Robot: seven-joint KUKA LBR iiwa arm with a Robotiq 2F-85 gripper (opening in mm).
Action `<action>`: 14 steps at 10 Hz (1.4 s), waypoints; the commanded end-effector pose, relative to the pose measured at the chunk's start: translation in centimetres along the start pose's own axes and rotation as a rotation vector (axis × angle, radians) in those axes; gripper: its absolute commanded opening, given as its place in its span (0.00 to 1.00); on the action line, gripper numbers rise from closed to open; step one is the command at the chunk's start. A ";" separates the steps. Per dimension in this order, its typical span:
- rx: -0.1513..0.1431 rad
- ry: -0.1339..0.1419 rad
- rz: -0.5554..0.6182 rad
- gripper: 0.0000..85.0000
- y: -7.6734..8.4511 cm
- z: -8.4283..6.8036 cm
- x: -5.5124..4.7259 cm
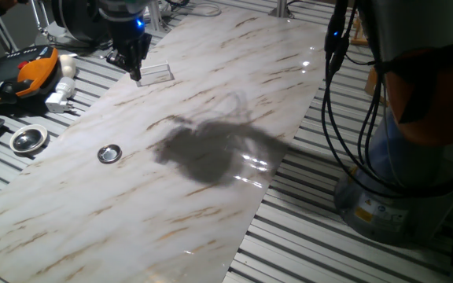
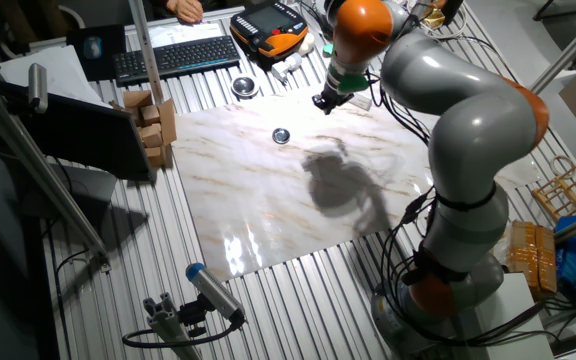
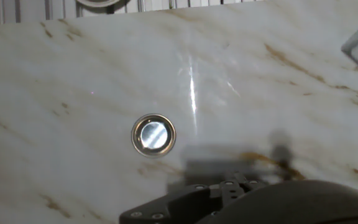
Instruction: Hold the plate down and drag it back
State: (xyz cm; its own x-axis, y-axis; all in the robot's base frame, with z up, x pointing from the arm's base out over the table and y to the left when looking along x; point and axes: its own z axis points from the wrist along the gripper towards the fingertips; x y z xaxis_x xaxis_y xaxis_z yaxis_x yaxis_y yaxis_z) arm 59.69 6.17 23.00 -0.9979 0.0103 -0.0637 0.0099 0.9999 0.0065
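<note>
Hand view shows the pincer (image 3: 241, 186) at the bottom of the frame, blurry; it is fully shut and holds nothing. It hangs above the desk (image 1: 211, 94), not touching. The plate (image 3: 153, 135) lies flat left of centre, apart from it, waiting to be pressed down.

pincer (image 1: 135, 73) fully shut (hand view blurred).
</note>
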 end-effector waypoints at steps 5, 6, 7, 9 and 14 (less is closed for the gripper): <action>-0.027 0.005 -0.035 0.00 0.3 0.6 0.4; -0.019 -0.003 -0.034 0.00 0.4 0.7 0.4; -0.016 -0.004 -0.031 0.00 0.4 0.7 0.4; -0.030 0.005 -0.023 0.00 0.3 0.9 0.5; -0.028 -0.002 -0.015 0.00 0.5 1.0 0.6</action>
State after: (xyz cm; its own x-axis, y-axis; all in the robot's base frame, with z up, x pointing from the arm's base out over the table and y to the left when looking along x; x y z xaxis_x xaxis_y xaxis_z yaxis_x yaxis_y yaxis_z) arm 59.14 6.60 21.92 -0.9978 -0.0042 -0.0666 -0.0065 0.9994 0.0336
